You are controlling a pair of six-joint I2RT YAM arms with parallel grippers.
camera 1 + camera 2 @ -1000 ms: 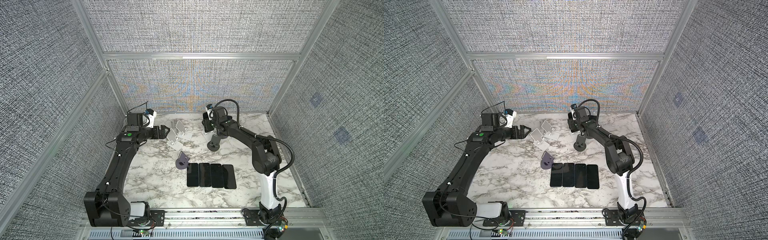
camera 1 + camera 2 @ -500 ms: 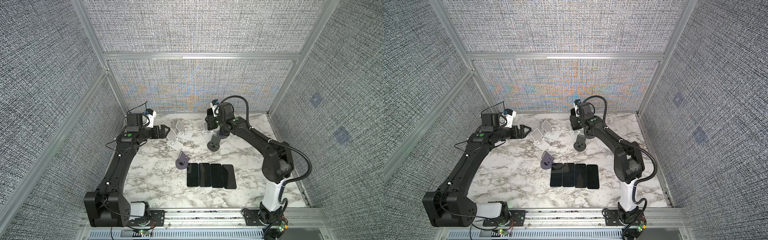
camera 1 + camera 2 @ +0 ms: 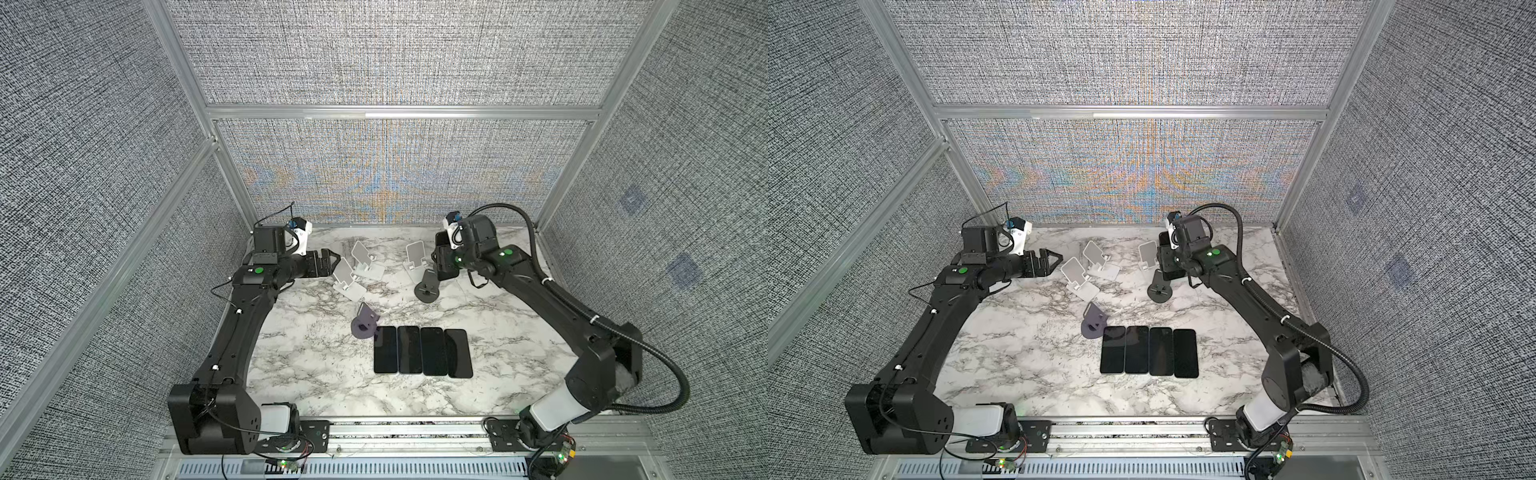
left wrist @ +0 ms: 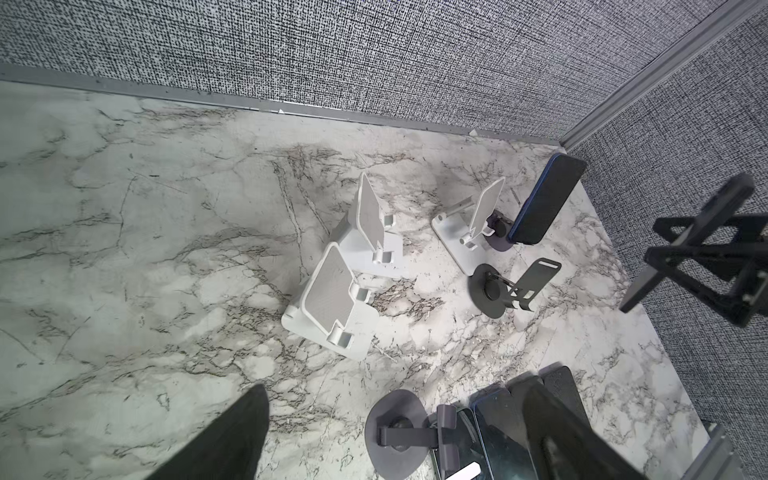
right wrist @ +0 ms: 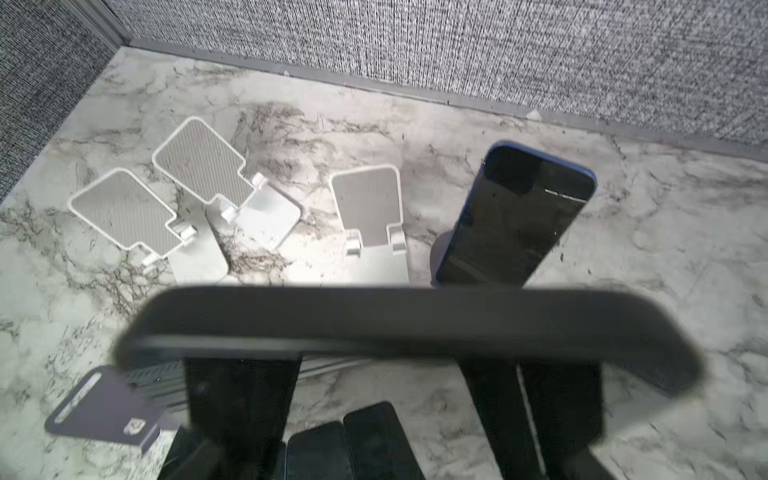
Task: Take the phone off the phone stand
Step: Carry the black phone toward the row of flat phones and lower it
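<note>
My right gripper [image 5: 384, 361] is shut on a dark phone [image 5: 407, 316], held crosswise in the air. In both top views it hovers at the back right [image 3: 444, 266] [image 3: 1167, 266], just above an empty dark stand [image 3: 427, 286] [image 4: 498, 291]. Behind it a second phone [image 5: 519, 216] [image 4: 544, 199] leans upright on another dark stand [image 4: 498, 245] near the back wall. My left gripper [image 3: 336, 264] [image 4: 397, 388] is open and holds nothing, level with the white stands on the left.
Three empty white stands [image 3: 347, 278] [image 3: 365, 262] [image 3: 415, 257] sit at the back middle. A purple-grey stand [image 3: 363, 322] is beside a row of several phones lying flat [image 3: 422, 351] on the marble table [image 3: 316, 365]. Fabric walls close in the back and sides.
The right arm has swung its elbow outward and its gripper has shifted right and up a little, still holding the phone. The left arm has not moved.
</note>
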